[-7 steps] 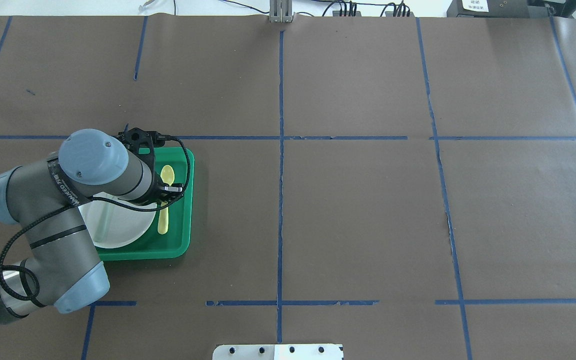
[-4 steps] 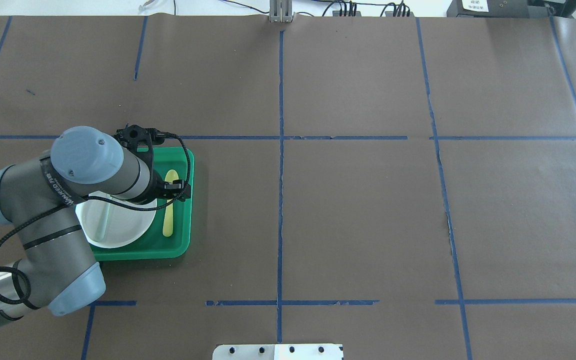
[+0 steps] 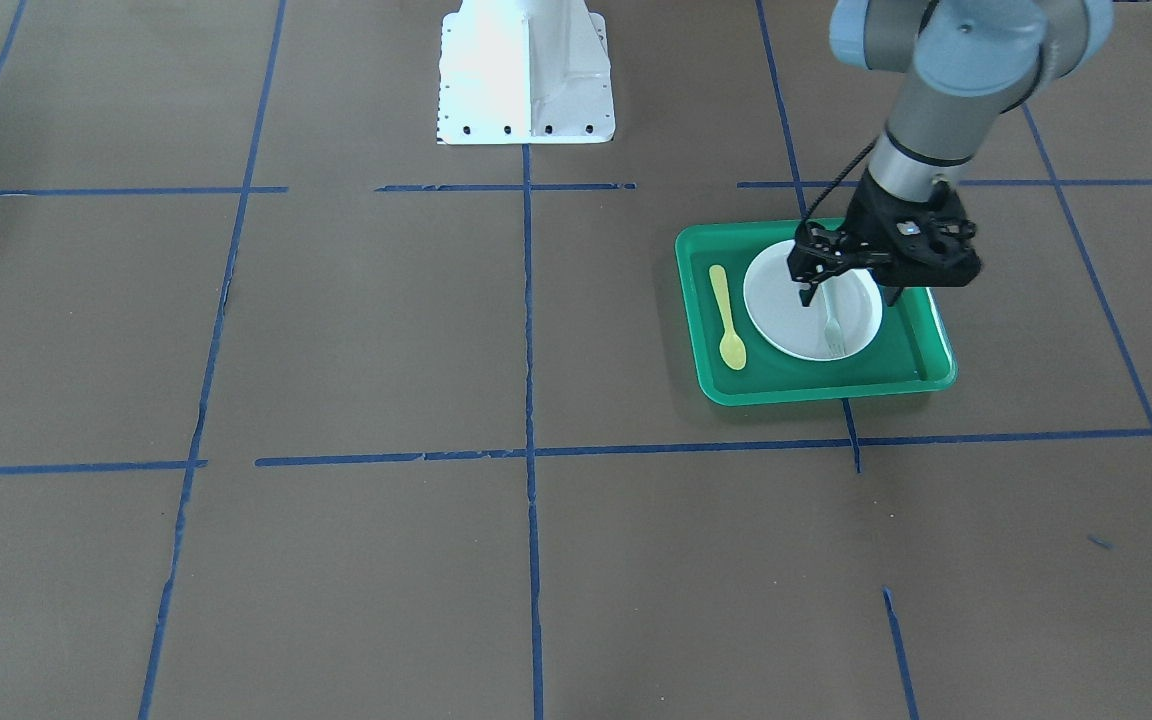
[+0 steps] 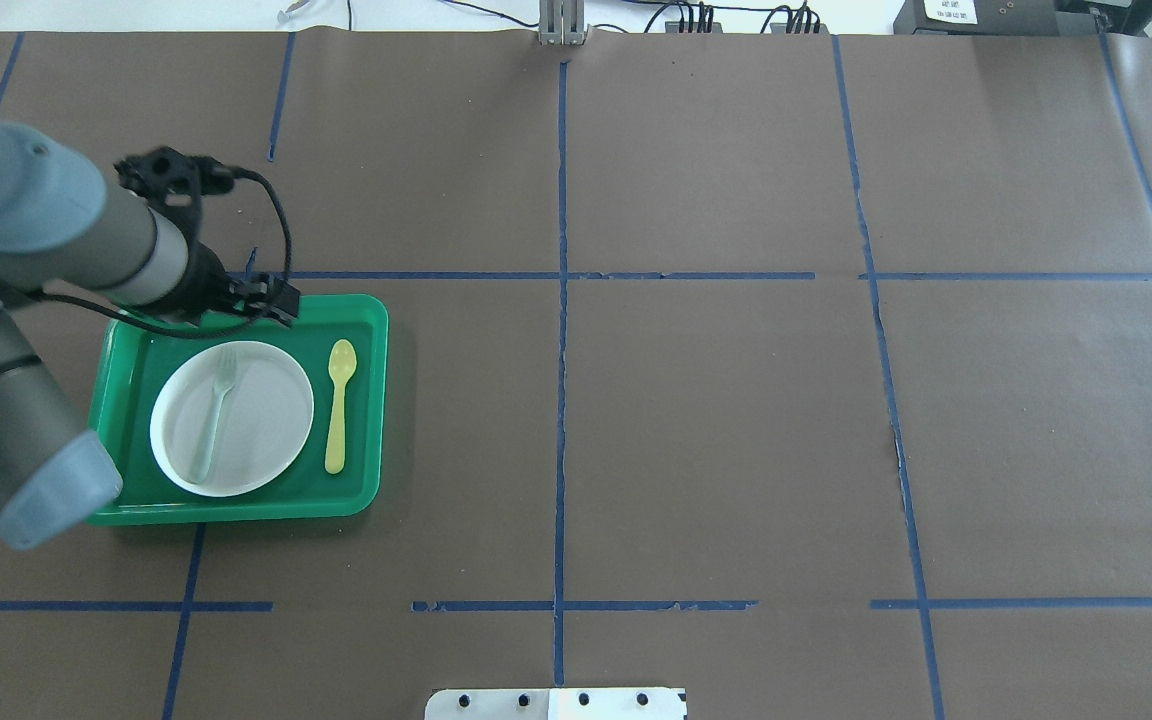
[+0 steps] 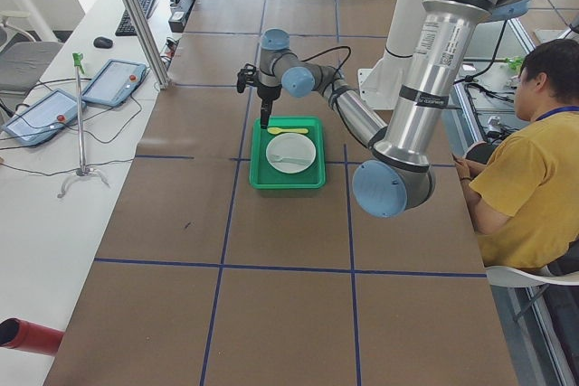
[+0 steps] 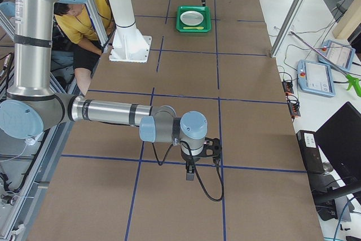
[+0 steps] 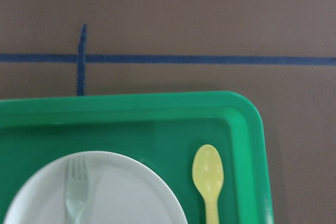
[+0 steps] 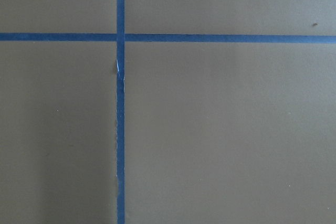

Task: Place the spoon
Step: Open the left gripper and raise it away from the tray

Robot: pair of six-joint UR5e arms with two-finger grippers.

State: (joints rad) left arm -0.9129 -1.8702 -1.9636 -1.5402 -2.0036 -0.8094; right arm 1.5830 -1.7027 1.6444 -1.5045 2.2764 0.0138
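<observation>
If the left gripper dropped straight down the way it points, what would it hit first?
Probably the green plastic tray, near its far rim. The views disagree on depth, so the edge of the round white plate is also possible. The left gripper hangs empty, jaws open.

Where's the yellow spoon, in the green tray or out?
In. The spoon lies flat inside the green tray, beside the white plate.

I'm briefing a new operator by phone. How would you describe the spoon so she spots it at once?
Find the green tray on the brown table. Beside the white plate, on the tray floor, lies the spoon. It is pale yellow and off the plate, whereas the grey-green fork lies on it.
</observation>
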